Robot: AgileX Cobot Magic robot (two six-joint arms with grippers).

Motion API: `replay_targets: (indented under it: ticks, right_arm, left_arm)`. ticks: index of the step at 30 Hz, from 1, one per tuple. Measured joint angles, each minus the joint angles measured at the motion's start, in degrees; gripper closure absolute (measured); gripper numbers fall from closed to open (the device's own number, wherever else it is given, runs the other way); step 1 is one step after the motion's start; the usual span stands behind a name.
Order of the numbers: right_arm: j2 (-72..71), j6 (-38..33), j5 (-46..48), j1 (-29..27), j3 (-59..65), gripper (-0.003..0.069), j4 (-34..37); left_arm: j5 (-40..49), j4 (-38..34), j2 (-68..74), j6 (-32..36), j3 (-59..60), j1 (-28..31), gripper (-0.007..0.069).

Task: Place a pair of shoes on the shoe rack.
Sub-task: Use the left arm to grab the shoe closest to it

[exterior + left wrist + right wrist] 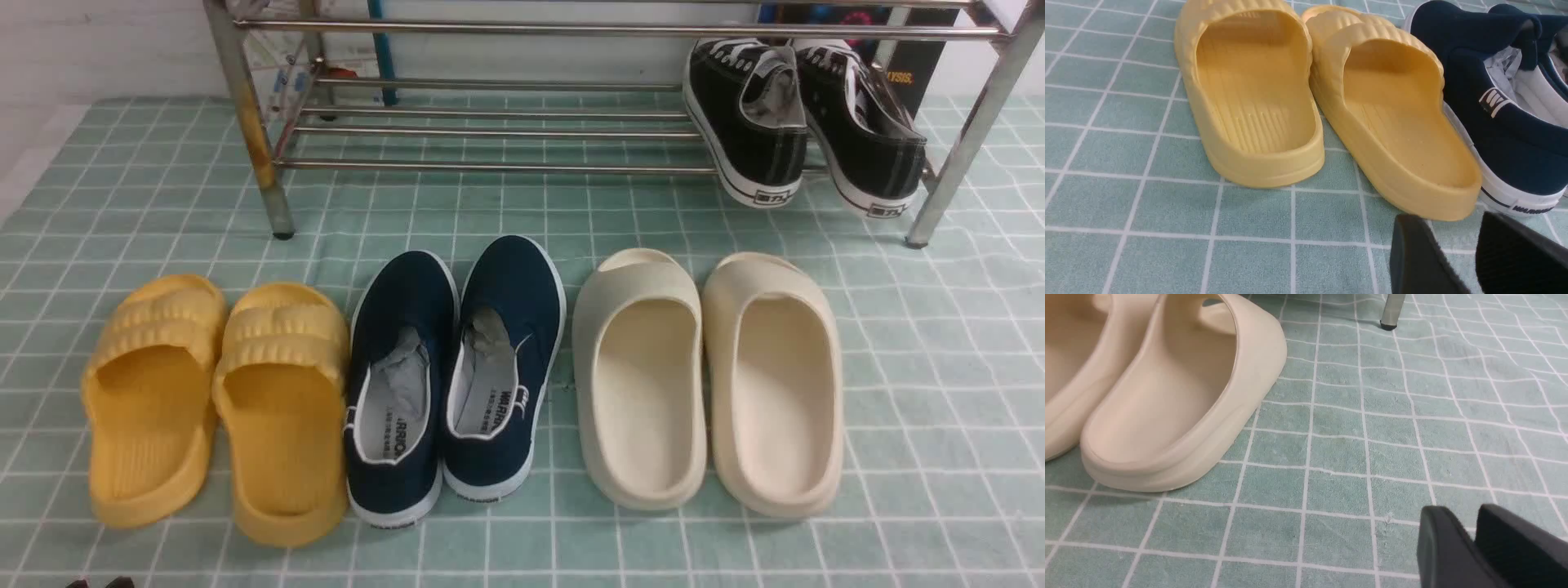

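Left gripper (1447, 218): only its two black fingers (1421, 257) show, low over the cloth and pointing towards the row of shoes. They stand apart with bare cloth showing between them, and nothing is pinched.

Right gripper (1459, 510): also low and level, with its black fingers (1447, 547) pointing forward over open cloth. Only a thin slit separates them, but they are part open, not pressed together. They hold nothing.

Surroundings: a green cloth with white grid lines (939, 367) covers the floor.
- Three pairs sit in a row, heels towards the robot. The ribbed yellow rubber slides (220, 400) are on the left and the smooth cream rubber slides (641, 376) on the right.
- The shiny metal-tube shoe rack (490, 167) stands behind the row, its left leg rust-stained.
- Black canvas lace-up sneakers with white soles (751, 131) sit on the right end of its lower bars, heels hanging over the front bar. The rest of that shelf is bare bars.

Task item: the pair of navy-blue canvas slip-ons with white soles (408, 310) lies on the cloth in the middle of the row, between the yellow and cream pairs and well in front of the rack. The two shoes touch each other, and crumpled grey paper sits inside each.

Relative to the left gripper, the heel of the nearer yellow slide is just ahead of the finger gap. The heel of one navy slip-on lies just beyond one fingertip, close but not touching. Ahead of the right gripper there is only a cream slide off to one side and a rack leg (1391, 312) further on.
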Motion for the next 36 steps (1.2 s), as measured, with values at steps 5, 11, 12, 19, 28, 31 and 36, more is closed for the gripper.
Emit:
replay_targets:
  ticks: [5,11,12,19,28,31,36]
  right_arm:
    - [0.0,0.0,0.0,0.0,0.0,0.0477,0.0]
    - [0.0,0.0,0.0,0.0,0.0,0.0477,0.0]
    - [0.0,0.0,0.0,0.0,0.0,0.0477,0.0]
    - [0.0,0.0,0.0,0.0,0.0,0.0475,0.0]
    - [0.0,0.0,0.0,0.0,0.0,0.0462,0.0]
    - [0.0,0.0,0.0,0.0,0.0,0.0457,0.0]
    - [0.0,0.0,0.0,0.0,0.0,0.045,0.0]
  left_arm:
    - [-0.02,0.0,0.0,0.0,0.0,0.0,0.0386]
    - [-0.16,0.0,0.0,0.05,0.0,0.0,0.0386]
    - [-0.16,0.0,0.0,0.05,0.0,0.0,0.0386]
    - [-0.16,0.0,0.0,0.05,0.0,0.0,0.0386]
    - [-0.16,0.0,0.0,0.05,0.0,0.0,0.0386]
    - [-0.22,0.0,0.0,0.05,0.0,0.0,0.0386]
    - [-2.71,0.0,0.0,0.05,0.0,0.0,0.0386]
